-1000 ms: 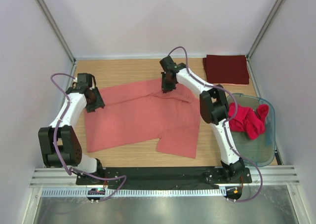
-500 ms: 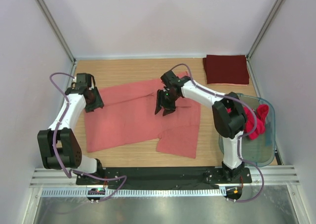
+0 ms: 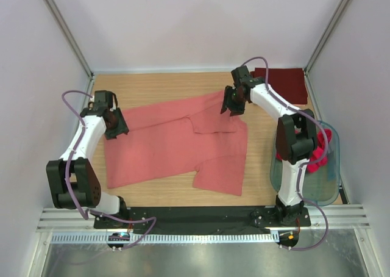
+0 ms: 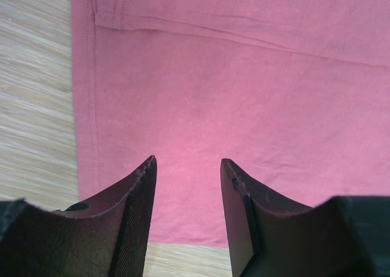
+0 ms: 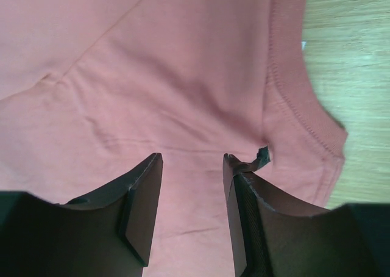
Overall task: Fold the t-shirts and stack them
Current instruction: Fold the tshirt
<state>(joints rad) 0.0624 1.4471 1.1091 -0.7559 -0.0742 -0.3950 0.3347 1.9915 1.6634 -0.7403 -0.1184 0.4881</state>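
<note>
A salmon-pink t-shirt point(image 3: 164, 146) lies spread flat across the middle of the table, with one part folded over near its far right. My left gripper point(image 3: 118, 129) is open just above its left edge; in the left wrist view point(image 4: 189, 164) pink cloth point(image 4: 244, 75) shows between the jaws. My right gripper point(image 3: 229, 108) is open over the shirt's far right corner; in the right wrist view point(image 5: 192, 158) it hovers over the cloth point(image 5: 152, 75) beside the collar point(image 5: 292, 100). A dark maroon t-shirt point(image 3: 281, 85) lies folded at the back right. Brighter red-pink t-shirts point(image 3: 318, 156) lie bunched in the tub.
A translucent greenish plastic tub point(image 3: 333, 167) stands at the right edge, partly behind my right arm. White walls close in the table on three sides. Bare wood point(image 3: 158, 82) shows behind the shirt and along the near edge.
My right gripper has swung from over the shirt's middle back and to the right, to its far right corner. The left arm has not moved.
</note>
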